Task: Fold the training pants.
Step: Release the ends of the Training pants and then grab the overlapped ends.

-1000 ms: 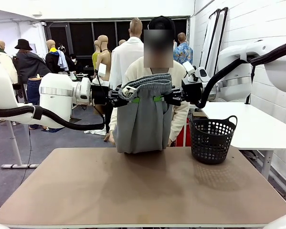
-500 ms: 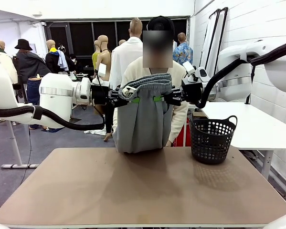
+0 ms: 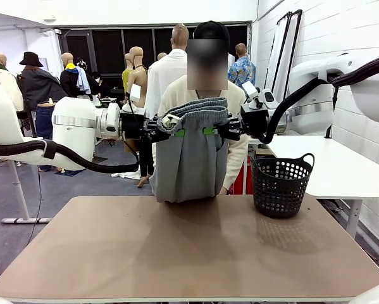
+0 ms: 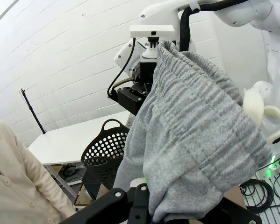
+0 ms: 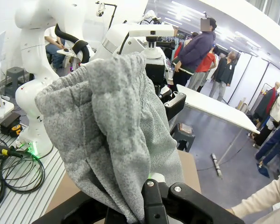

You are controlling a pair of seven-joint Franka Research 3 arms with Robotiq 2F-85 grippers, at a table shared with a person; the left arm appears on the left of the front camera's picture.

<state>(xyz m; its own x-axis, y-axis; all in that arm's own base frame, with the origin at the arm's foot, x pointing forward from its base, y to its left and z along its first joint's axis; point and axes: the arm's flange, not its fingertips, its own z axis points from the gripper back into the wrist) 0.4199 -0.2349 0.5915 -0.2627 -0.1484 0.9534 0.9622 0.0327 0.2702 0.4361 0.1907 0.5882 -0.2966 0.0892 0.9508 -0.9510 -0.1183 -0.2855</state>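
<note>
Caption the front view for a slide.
Left gripper and right gripper, shut on the waistband, hold the training pants up at the table's far edge; person behind, basket beside.

soft matt grey jersey training pants (image 3: 190,158); perforated black plastic basket (image 3: 281,185); matt table (image 3: 189,253).

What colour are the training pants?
The training pants are heathered light grey, clearest in the right wrist view.

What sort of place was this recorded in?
Probably a robot lab or data-collection hall rather than a home: the left arm and right arm hold the training pants above a brown table, loose cables lie on a ribbed metal platform, and a white worktable stands nearby.
</note>
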